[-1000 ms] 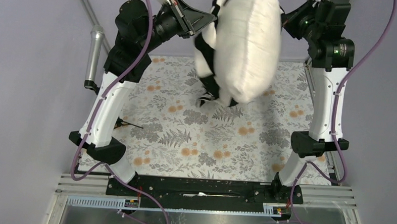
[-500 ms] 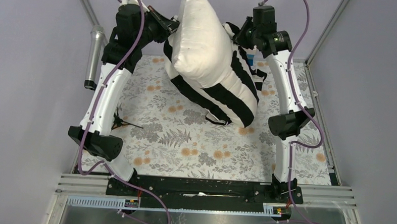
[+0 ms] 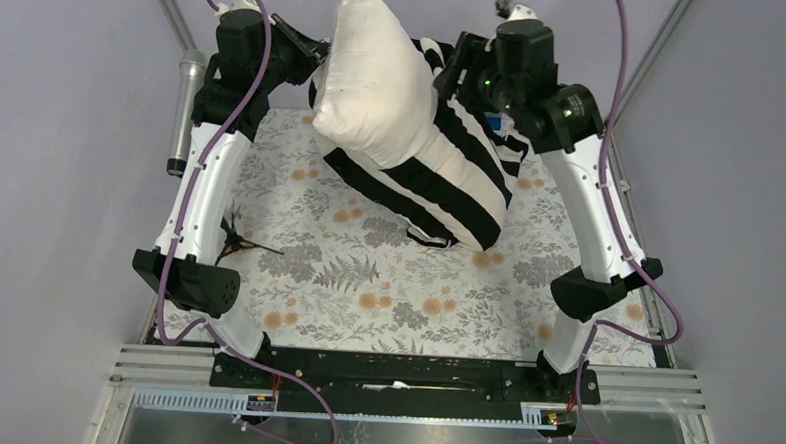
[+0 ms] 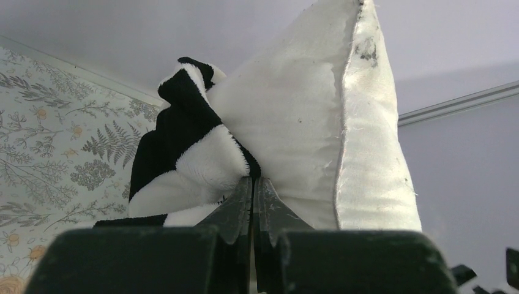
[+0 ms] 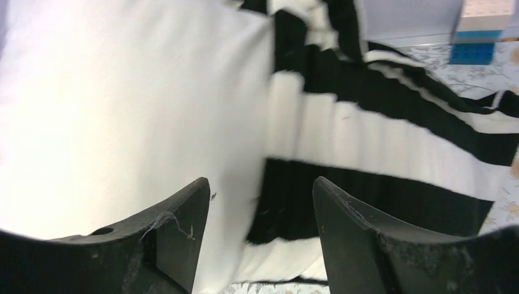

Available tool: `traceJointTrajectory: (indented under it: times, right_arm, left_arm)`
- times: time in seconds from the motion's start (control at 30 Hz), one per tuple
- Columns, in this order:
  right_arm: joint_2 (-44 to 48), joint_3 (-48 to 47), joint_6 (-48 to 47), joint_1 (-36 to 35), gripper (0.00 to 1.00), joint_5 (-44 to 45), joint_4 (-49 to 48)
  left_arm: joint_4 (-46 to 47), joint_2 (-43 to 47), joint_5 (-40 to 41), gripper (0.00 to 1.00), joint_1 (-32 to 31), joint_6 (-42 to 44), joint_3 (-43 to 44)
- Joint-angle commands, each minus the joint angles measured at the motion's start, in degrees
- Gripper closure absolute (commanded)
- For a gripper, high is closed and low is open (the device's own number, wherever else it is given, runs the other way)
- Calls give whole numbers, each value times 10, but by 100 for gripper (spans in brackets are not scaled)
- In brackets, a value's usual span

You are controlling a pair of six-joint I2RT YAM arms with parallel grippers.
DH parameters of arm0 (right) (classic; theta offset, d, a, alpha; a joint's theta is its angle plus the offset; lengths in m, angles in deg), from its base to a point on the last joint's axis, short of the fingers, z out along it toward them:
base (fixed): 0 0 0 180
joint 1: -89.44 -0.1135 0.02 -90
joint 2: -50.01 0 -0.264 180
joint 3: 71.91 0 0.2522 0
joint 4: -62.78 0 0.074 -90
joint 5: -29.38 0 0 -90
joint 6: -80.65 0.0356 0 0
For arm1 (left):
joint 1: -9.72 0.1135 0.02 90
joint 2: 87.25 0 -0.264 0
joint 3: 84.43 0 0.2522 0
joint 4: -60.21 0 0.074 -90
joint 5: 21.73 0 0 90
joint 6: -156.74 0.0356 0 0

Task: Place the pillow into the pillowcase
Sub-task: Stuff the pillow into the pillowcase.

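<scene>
Pillow (image 3: 380, 91) in top view: lower half sitting inside pillowcase (image 3: 461, 180), upper half sticking out bare, bundle hanging lower over tabletop (image 3: 366, 281) than second ago.
Left wrist: left pincer (image 4: 252, 184) staying clenched on pillowcase hem, right against pillow.
Right wrist: right pincer (image 5: 260, 202) springing apart, releasing cloth, gripping nothing; probably regrasping to tug case higher.

The top view looks down from above and behind the arms onto the whole surface (image 3: 366, 281). The left wrist view looks along its pinched claw (image 4: 252, 196), very near the pillow (image 4: 306, 122) and pillowcase (image 4: 177, 141). The right wrist view peers through its spread claw (image 5: 260, 226) at the same two, also close up.
</scene>
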Motion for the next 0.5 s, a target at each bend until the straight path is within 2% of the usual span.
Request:
traceJointTrajectory:
  times: [0.0,0.13,0.23,0.47]
  right_arm:
    - [-15,5,-24,-53,31,71,29]
    - [-25,21,-12,-71,37,133,55]
    - [-5,62,-8,-70,39,158,31]
    - [-23,62,-9,-70,42,146,28]
  left_arm:
    - [49,14,-13,100,-2,2,10]
    - [52,15,-12,100,0,-1,5]
    - [58,18,-16,100,4,-4,-2]
    - [62,19,-24,100,13,-6,-1]
